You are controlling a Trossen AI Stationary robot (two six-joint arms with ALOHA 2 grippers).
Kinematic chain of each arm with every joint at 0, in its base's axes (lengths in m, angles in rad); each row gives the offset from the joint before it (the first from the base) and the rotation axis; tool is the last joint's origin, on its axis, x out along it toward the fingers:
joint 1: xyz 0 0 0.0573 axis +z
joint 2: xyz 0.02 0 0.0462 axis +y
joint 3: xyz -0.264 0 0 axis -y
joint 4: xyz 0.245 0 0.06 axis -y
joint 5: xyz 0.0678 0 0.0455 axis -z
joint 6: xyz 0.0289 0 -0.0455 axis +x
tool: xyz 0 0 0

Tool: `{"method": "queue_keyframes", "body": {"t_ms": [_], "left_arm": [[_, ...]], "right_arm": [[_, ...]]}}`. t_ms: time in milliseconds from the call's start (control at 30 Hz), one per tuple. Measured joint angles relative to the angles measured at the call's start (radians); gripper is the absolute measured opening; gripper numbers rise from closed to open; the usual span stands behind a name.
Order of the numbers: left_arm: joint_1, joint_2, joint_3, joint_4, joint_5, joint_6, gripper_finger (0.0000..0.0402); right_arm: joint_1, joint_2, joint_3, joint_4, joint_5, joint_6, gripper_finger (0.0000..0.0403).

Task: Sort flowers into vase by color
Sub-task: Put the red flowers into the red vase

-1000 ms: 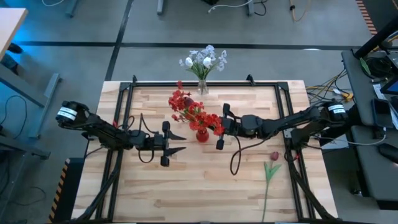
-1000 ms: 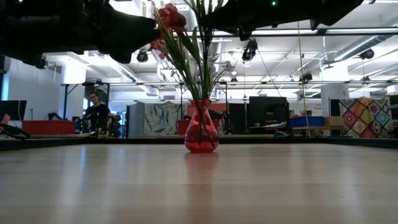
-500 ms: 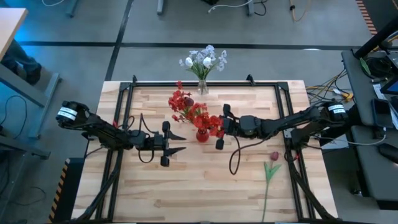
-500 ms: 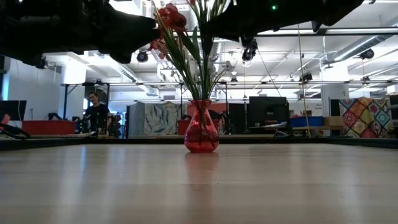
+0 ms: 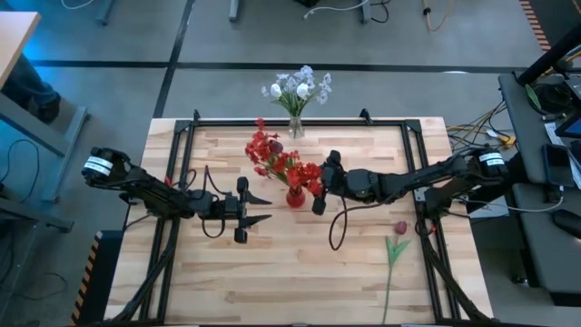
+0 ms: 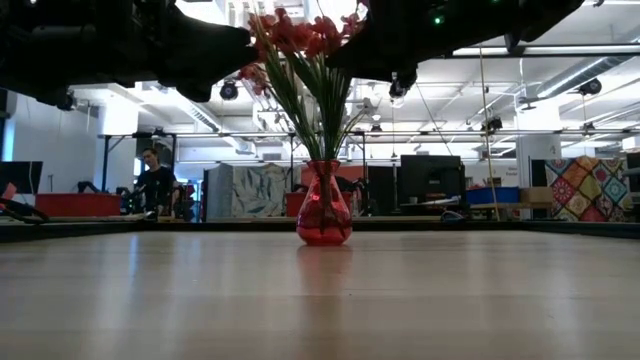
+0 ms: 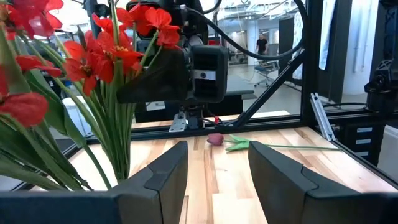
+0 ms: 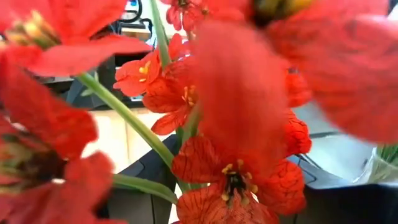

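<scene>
Red glass, round-bellied and narrow-necked, the small vase (image 6: 323, 212) stands near the middle of the pale wooden plank table (image 5: 272, 282). It holds a bunch of red artificial flowers (image 5: 277, 162) on long green stems, which fan upward and lean toward the table's far left side in the high view. At the far edge of the table stands a second container, a small clear glass vase (image 5: 295, 127), holding white and pale-blue blossoms (image 5: 298, 88) bunched above its mouth. One dark pink tulip bud on a green leafy stem (image 5: 394, 243) lies flat on the wood near the right front part of the table, in no container and well apart from both vases.

The right gripper (image 5: 322, 184) hangs just beside the red vase on its right, up among the red blossoms; its wrist view is filled with red petals and green stems. Its jaws stand partly parted, and whether they have hold of a stem cannot be told. The left gripper (image 5: 257, 207) waits to the left of the red vase, its jaws partly open with nothing between them, pointing toward the vase. A person (image 6: 153, 182) stands in the room far behind the table.
</scene>
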Motion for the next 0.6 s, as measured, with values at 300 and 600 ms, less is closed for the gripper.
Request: {"method": "queue_keyframes", "body": {"t_ms": [300,600], "left_arm": [[0.0,0.0,0.0,-0.001,0.0,0.0,0.0155],[0.0,-0.001,0.0,-0.005,0.0,0.0,0.0155]], "right_arm": [[-0.001,-0.008,0.001,-0.009,0.085,0.043,0.0186],[0.0,-0.008,0.064,-0.204,0.12,0.124,0.026]]}}
